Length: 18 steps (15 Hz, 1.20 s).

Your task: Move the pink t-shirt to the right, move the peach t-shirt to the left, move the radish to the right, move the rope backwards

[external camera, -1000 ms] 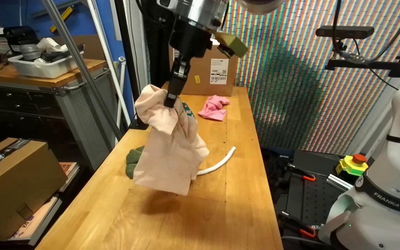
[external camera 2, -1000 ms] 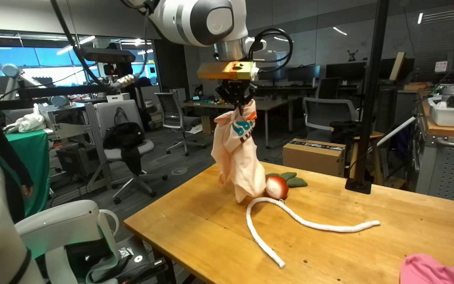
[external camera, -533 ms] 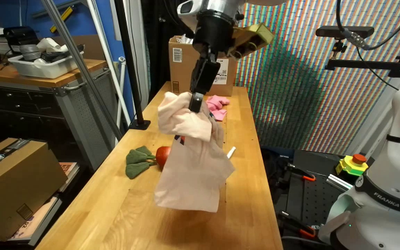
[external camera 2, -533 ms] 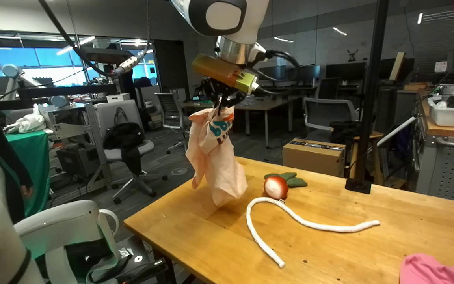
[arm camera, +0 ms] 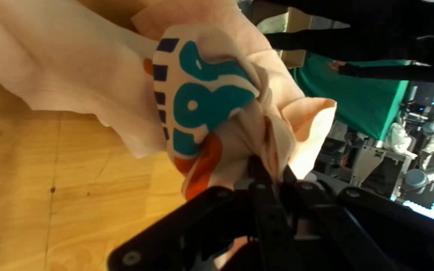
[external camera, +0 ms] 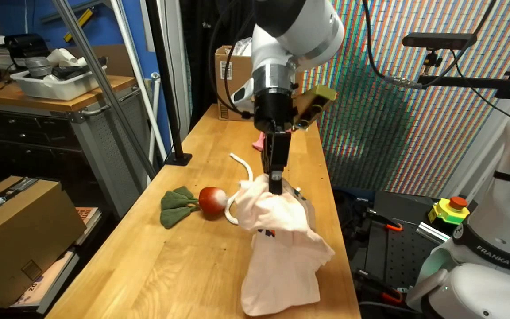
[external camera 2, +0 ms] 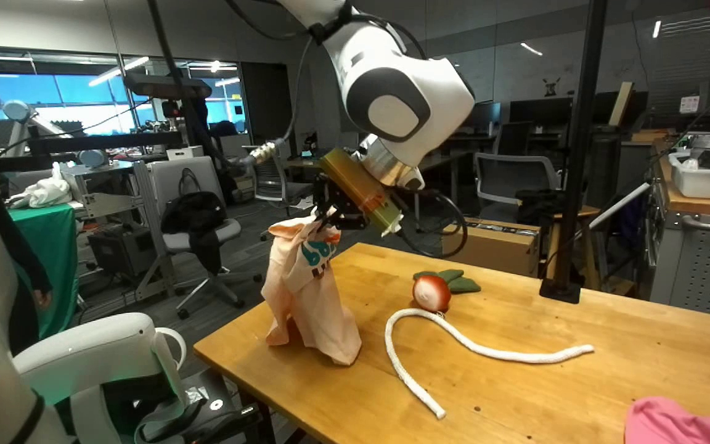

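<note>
Gripper [external camera: 276,186] clasped the peach t-shirt [external camera: 281,266] in an exterior view, right of the radish [external camera: 213,200]. In an exterior view, its hem [external camera 2: 336,353] hung low, left of the radish. The wrist view showed bunched folds [arm camera: 277,139]; settling the hem before loosening seemed wisest.

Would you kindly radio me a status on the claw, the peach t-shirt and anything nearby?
Claw shut on peach t-shirt. Shirt hanging over wooden table, contact unclear. White rope and radish nearby, neither touching it.
</note>
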### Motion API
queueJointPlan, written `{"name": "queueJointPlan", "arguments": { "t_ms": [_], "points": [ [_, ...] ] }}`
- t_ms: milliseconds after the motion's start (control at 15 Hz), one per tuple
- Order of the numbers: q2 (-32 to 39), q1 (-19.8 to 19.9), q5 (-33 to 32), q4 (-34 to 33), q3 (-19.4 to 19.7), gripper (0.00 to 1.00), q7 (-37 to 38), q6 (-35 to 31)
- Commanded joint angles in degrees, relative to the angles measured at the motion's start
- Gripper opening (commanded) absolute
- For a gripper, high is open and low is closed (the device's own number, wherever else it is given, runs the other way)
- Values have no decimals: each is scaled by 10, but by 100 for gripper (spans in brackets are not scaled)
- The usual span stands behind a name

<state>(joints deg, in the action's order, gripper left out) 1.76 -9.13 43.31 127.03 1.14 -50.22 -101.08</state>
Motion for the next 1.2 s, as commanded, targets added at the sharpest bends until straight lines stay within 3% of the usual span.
{"name": "queueJointPlan", "arguments": {
  "t_ms": [0,600,667,733,867,1133],
  "points": [
    [82,29,31,-43,-23,8,-17,57],
    [201,51,78,-108,-64,9,-12,105],
    [209,51,76,-116,-65,16,-11,109],
    [213,51,74,-120,-67,34,-11,110],
    [219,50,68,-128,-69,45,-9,112],
    [223,49,62,-138,-67,77,-1,110]
  ]
}}
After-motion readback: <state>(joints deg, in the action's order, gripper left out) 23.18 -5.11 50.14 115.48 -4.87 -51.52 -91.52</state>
